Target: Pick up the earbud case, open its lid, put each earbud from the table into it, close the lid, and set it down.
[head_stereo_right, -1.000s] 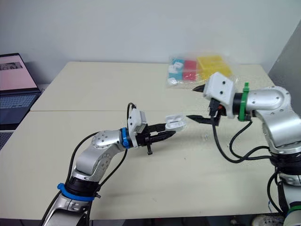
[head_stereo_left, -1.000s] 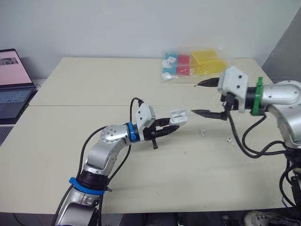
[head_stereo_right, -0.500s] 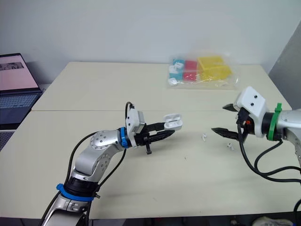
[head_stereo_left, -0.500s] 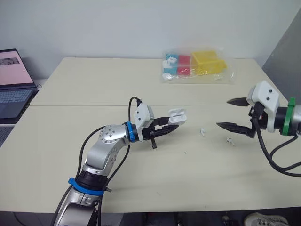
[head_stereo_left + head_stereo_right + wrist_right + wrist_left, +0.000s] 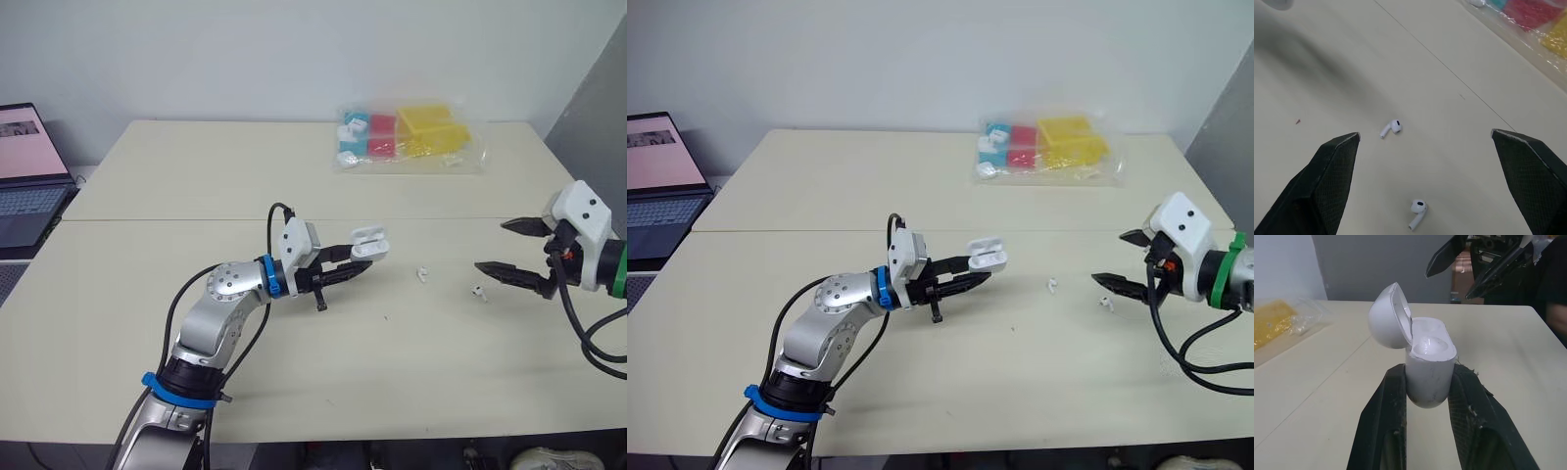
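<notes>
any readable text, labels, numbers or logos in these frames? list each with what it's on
No text can be read in any view.
laptop screen: a pink window with some content, too blurred to read.
plastic bag of coloured boxes: no label legible.
earbud case: plain white, with no marking seen on the lid or body.

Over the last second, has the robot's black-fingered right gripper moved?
Yes. The right gripper, open, has swung to the robot's right and back, away from the clear plastic bag of coloured blocks and the white earbud case.
</notes>
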